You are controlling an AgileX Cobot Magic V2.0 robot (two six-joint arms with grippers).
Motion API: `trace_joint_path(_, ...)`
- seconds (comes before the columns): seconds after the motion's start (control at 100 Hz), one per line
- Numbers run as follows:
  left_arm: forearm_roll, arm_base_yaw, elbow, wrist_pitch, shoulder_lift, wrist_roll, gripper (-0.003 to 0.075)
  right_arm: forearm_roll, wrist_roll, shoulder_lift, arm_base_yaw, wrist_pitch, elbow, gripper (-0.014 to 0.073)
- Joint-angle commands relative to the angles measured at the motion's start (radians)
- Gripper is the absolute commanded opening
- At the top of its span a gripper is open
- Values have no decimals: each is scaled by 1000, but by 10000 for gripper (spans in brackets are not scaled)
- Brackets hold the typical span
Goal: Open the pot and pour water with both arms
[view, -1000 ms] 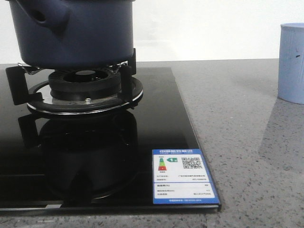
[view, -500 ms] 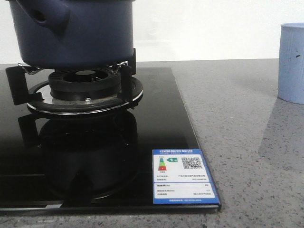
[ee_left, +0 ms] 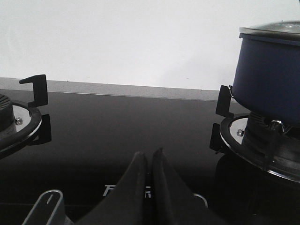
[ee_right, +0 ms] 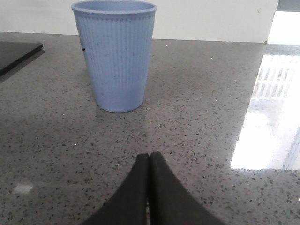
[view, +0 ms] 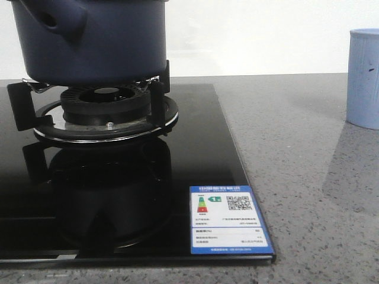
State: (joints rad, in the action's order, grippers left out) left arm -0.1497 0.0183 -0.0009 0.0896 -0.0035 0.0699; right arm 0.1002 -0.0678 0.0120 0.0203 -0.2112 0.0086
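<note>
The dark navy-blue pot [view: 95, 41] stands on the gas burner [view: 106, 112] at the left of the front view, its stubby handle [view: 56, 21] toward the camera. In the left wrist view the pot [ee_left: 269, 79] carries a glass lid [ee_left: 272, 33]. My left gripper [ee_left: 149, 153] is shut and empty, low over the black hob, apart from the pot. A light blue cup [ee_right: 115, 54] stands upright on the counter. My right gripper [ee_right: 149, 156] is shut and empty, a short way in front of the cup. No gripper shows in the front view.
The black glass hob [view: 195, 154] has an energy label [view: 228, 219] at its near corner. A second burner [ee_left: 16, 124] lies at the other side of the left wrist view. The grey speckled counter [view: 296, 177] stretches between the hob and the cup [view: 364, 77].
</note>
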Motion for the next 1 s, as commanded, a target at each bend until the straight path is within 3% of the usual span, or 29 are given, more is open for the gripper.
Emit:
trace_joint_path(0.0,-7,-2,14,-78,-25,-11,-16,8,9,19,-7,91,19,-62)
trace_joint_path(0.19,-7,-2,14,-78,-25,-11,-16,-51,9,19,-7,91,19,-62)
trace_joint_path(0.39,-32,-2,14,-90,-25,-11,-16,-244,9,19,-7,122,19,-62)
trace_joint_path(0.8,-635,-2,2,-156,-25,-12,-16,-599,9,19,-7,211,15,-62)
trace_joint_path(0.99,-641,-2,-73,-153,-24,-12,-16,-604,9,18,-7,204,-54,-61)
